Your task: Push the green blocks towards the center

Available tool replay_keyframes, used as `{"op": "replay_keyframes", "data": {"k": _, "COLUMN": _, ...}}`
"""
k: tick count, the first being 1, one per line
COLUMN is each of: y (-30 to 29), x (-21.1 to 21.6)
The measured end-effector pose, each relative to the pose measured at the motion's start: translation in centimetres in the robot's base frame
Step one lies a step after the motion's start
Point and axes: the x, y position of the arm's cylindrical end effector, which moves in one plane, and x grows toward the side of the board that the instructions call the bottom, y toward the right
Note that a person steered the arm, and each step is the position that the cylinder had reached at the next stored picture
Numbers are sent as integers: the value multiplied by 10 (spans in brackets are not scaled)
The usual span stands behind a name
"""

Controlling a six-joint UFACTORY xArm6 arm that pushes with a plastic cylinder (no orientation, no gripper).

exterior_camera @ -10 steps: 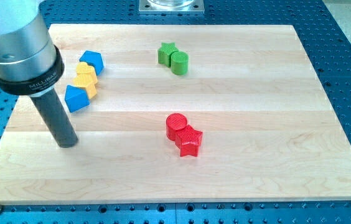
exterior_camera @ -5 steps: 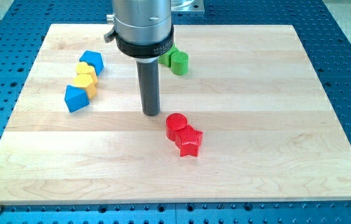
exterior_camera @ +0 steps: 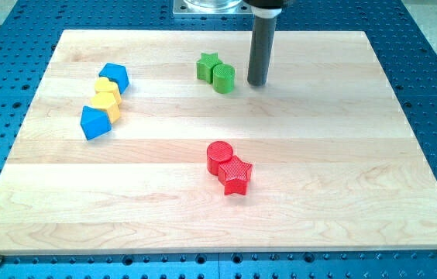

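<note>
Camera view has my tip [exterior_camera: 257, 83] down on the wooden board [exterior_camera: 342, 155] in the upper middle of the frame, just right of the green cylinder [exterior_camera: 223, 77], close but not touching, nothing clamped. Green star [exterior_camera: 208, 67] sits touching that cylinder's upper left. Red cylinder [exterior_camera: 219, 156] and red star [exterior_camera: 235, 175] huddle near center. Blue [exterior_camera: 115, 77], [exterior_camera: 94, 122] and yellow blocks [exterior_camera: 108, 96] cluster upper left.

A pale wooden board [exterior_camera: 319, 155] on a blue perforated bench [exterior_camera: 435, 70] carries a green star [exterior_camera: 207, 67] touching a green cylinder [exterior_camera: 223, 78], a red cylinder [exterior_camera: 219, 156] against a red star [exterior_camera: 235, 176], and two blue blocks [exterior_camera: 115, 77] [exterior_camera: 94, 122] flanking two yellow blocks [exterior_camera: 107, 86] [exterior_camera: 108, 103] at the view's left.
</note>
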Motion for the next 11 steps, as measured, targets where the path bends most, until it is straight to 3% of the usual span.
{"op": "replay_keyframes", "data": {"k": 3, "y": -26, "x": -22}}
{"op": "replay_keyframes", "data": {"k": 4, "y": -55, "x": -48}}
{"op": "replay_keyframes", "data": {"k": 9, "y": -95, "x": 1}}
{"op": "replay_keyframes", "data": {"k": 10, "y": -60, "x": -11}}
{"op": "replay_keyframes", "data": {"k": 11, "y": 14, "x": 6}}
